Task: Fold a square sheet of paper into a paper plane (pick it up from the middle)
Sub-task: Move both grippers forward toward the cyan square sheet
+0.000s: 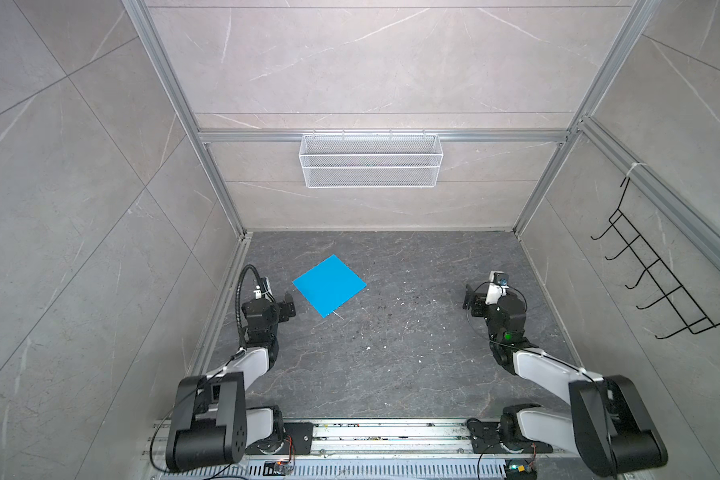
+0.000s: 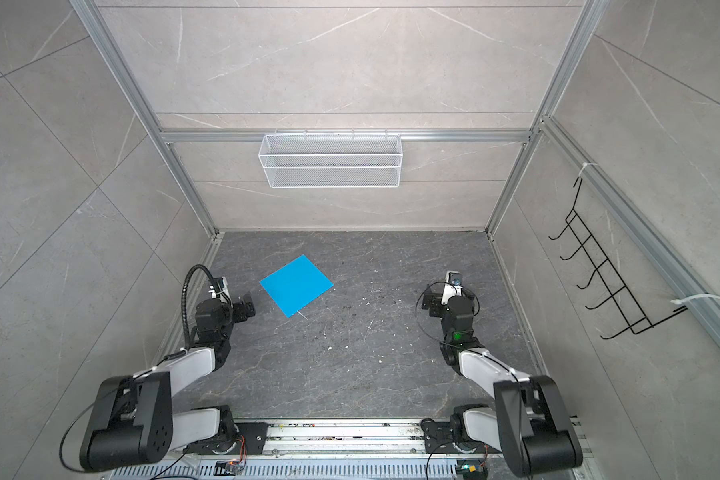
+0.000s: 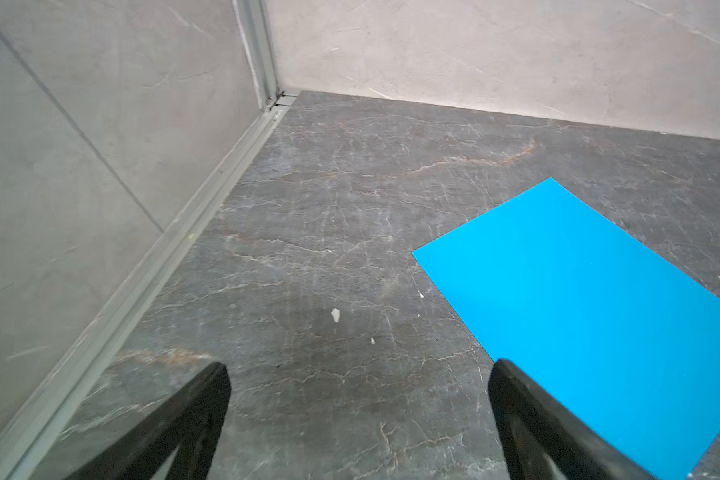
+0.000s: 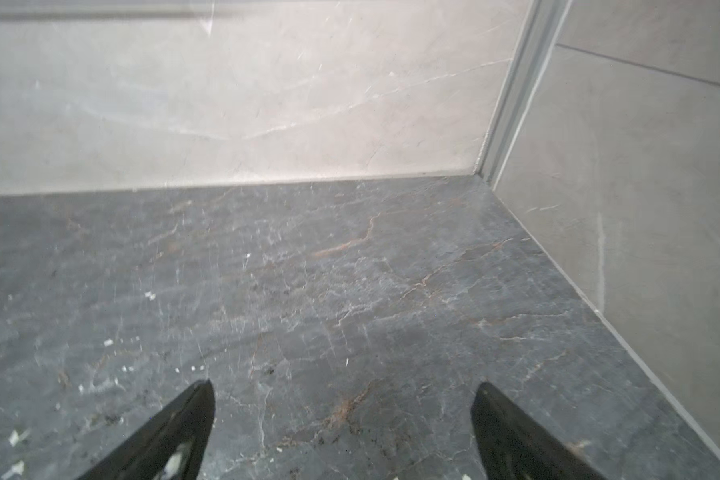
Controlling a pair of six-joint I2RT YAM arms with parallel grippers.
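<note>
The square sheet of paper (image 1: 329,285) lies flat (no folds yet). The left gripper (image 3: 360,365), just beside it, and the right gripper (image 4: 344,384), far off, gape wide and empty, ready to grab.

Paper (image 1: 329,285) on table (image 1: 412,365), beside left tool (image 1: 288,306)

Both top views show the left arm (image 1: 254,361) at 7 o'clock and the right arm (image 1: 533,365) at 5 o'clock. Each is elbow-bent, with its forearm reaching toward 12 o'clock. The left claw (image 1: 287,309) and right claw (image 1: 472,299) sit on the arms' inner sides, well apart. Each wrist view shows its claw, left (image 3: 358,370) and right (image 4: 344,388), spread wide with nothing between its fingers.
</note>
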